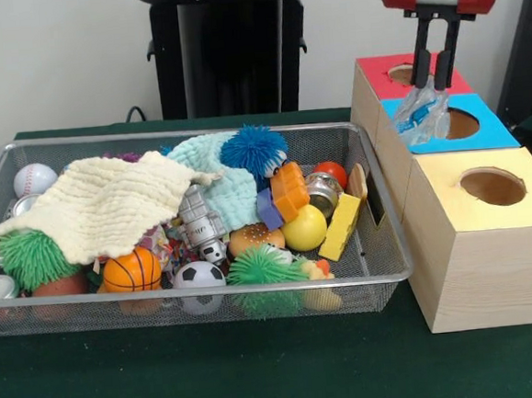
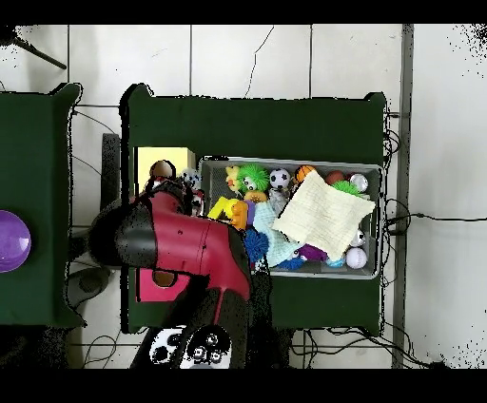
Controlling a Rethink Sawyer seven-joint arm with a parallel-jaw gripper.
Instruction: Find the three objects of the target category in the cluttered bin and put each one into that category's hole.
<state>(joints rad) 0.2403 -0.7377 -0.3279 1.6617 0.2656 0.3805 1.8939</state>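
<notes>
Gripper (image 1: 436, 82) clamping clear plastic item (image 1: 422, 113) | nearing blue hole (image 1: 461, 124)

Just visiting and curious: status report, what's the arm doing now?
Gripper shut on clear plastic item, nearing blue hole. Bin full. Nothing in the way.
</notes>
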